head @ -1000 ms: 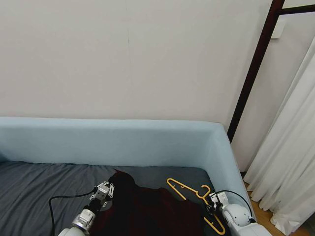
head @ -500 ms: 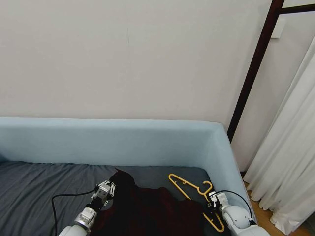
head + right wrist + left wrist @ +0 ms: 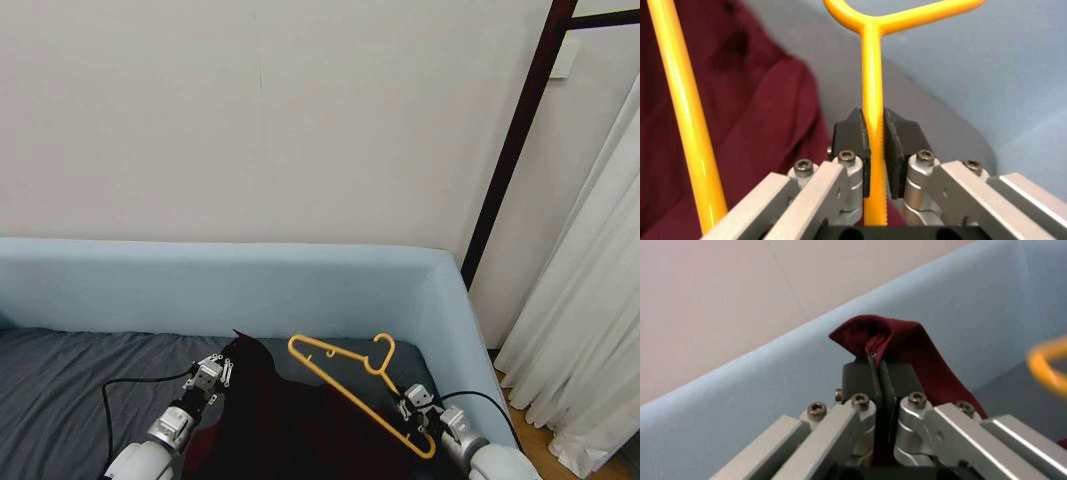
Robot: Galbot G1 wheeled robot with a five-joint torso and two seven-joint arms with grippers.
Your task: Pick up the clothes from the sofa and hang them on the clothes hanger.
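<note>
Sofa (image 3: 300, 290) first: pale blue back and arm, dark grey seat, plain wall (image 3: 250, 120) behind. Off to the right, tall dark rack post (image 3: 515, 140) next to a white curtain (image 3: 590, 330), well apart from both arms, so presumably the hanging spot.

On the seat, dark red garment (image 3: 290, 430), mostly bunched between the two arms, one corner hoisted into a peak. Left gripper (image 3: 208, 378) right at that peak, fingers pinched together on a fold of the cloth, just a thin bite near the tips going by the left wrist view.

Yellow hanger (image 3: 350, 392) up off the seat, tilted, hook toward the sofa back, hovering over the garment's right side. Right gripper (image 3: 415, 408) at its lower end, fingers clamped tight on one thin bar, same story in the right wrist view.

Looks like early days: cloth half raised, nothing threaded onto the hanger yet.

Stuff to worry about, pure guesswork:
- Tiny pinch on loose fabric, so easy to lose the corner with any tug from the hanger side.
- Thin bar held at one end, so plenty of leverage for twisting in the pads once loaded with cloth.
- Hanger tip snagging a fold instead of finding the neck opening, then dragging the whole heap.
</note>
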